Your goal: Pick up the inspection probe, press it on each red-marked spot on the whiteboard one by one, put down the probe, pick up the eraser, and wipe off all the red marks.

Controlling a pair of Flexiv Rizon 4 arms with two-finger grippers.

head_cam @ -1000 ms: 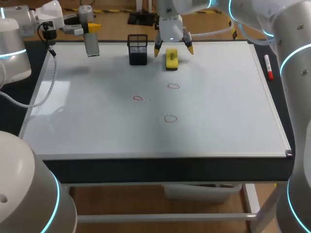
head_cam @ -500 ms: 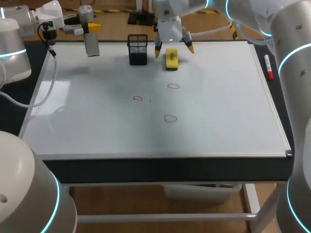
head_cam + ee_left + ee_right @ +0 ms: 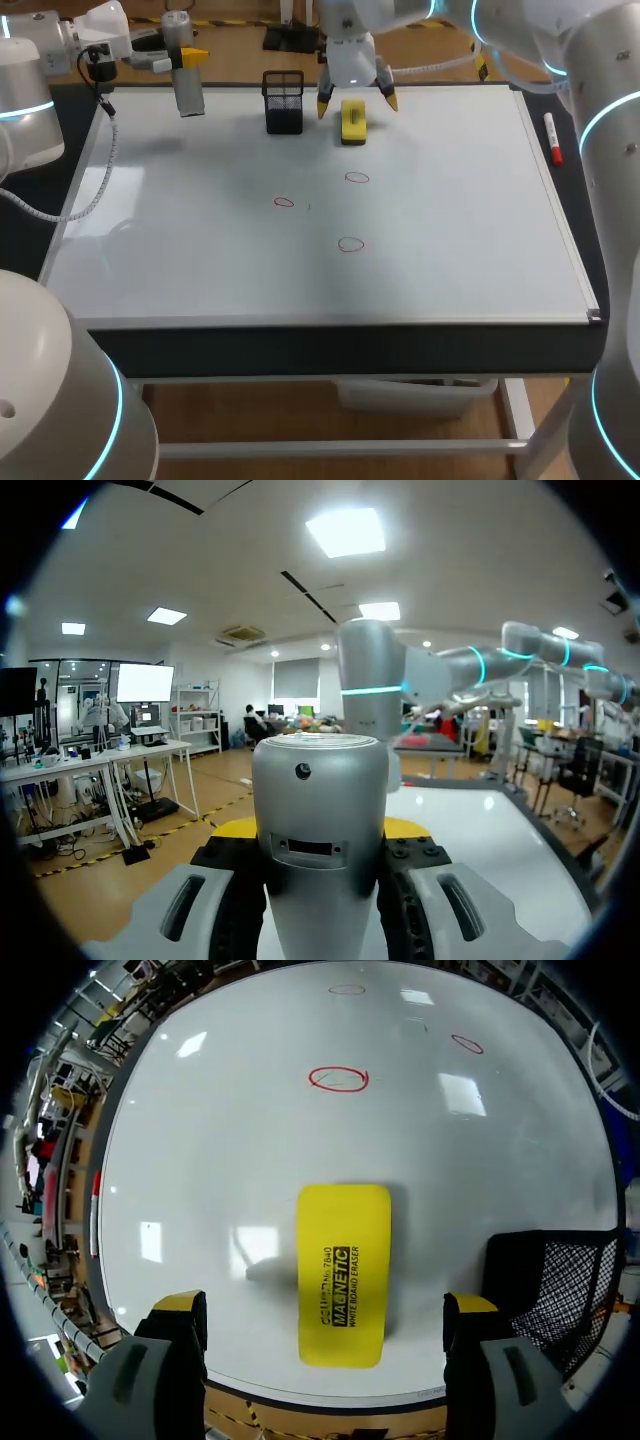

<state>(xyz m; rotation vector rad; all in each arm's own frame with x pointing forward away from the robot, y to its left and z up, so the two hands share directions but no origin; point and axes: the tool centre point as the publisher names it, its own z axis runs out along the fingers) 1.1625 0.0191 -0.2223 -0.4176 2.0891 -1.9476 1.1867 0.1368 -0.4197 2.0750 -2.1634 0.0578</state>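
- Step in hand, as I am reading it: the eraser pick-up. The right pincer (image 3: 325, 1310) is hovering wide open over the flat yellow rectangular whiteboard eraser (image 3: 343, 1270). One yellow-tipped finger is standing off each long side, neither is touching it, and the pincer is holding nothing.
- The eraser is lying flat near the far edge of the glossy white whiteboard (image 3: 450, 230), which is covering the dark-edged counter (image 3: 300, 350). The black wire-mesh pen holder (image 3: 284, 100) is standing just beside it.
- The left pincer (image 3: 187, 60) is clamping the grey metal cylindrical inspection probe (image 3: 190, 95) from two sides and holding it up over the far left corner of the board. The probe is not yet put down.
- The three red ring marks (image 3: 357, 178) are showing unwiped in mid-board, between the eraser and the front edge.
- Next move, by my judgement: lowering straight down until the tips are flanking the eraser, closing across its narrow width, lifting, then carrying it toward the nearest mark.
- Surface: smooth and shiny, throwing back the ceiling lights. The eraser is likely sliding if one finger arrives first, so a centred close is looking wise.
- Room: the mesh holder is crowding the finger on its side. There is open board on the other side and ahead toward the marks. A red marker pen (image 3: 552, 140) is lying at the right rim, well apart.
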